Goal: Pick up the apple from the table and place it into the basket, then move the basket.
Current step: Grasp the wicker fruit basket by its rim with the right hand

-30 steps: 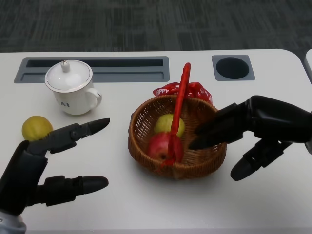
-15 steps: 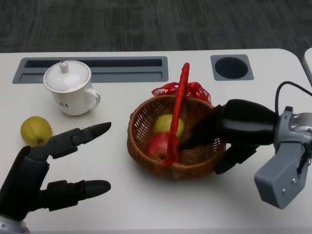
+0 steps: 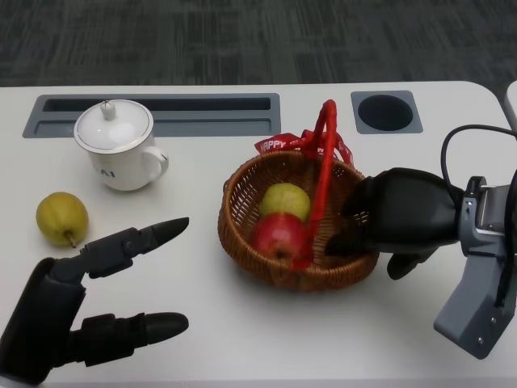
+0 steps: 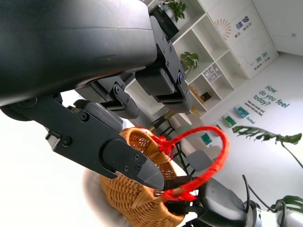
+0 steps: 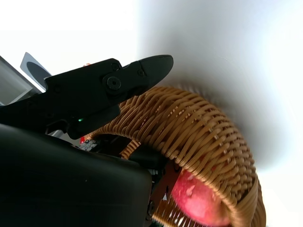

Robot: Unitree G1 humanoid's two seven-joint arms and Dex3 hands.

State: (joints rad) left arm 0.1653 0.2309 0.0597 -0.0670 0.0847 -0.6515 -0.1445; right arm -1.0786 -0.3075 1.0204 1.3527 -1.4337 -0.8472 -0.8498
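Basket (image 3: 300, 218) has shifted slightly toward 3 o'clock, its handle now more upright, right hand (image 3: 396, 222) grasping the rim at 3 o'clock; apple (image 3: 279, 237) already inside, move under way; left hand (image 3: 89, 303) released, idle at 7 o'clock.

Lidded white mug (image 3: 119, 146) and yellow-green fruit (image 3: 61, 218) apart on white table (image 3: 202, 315)
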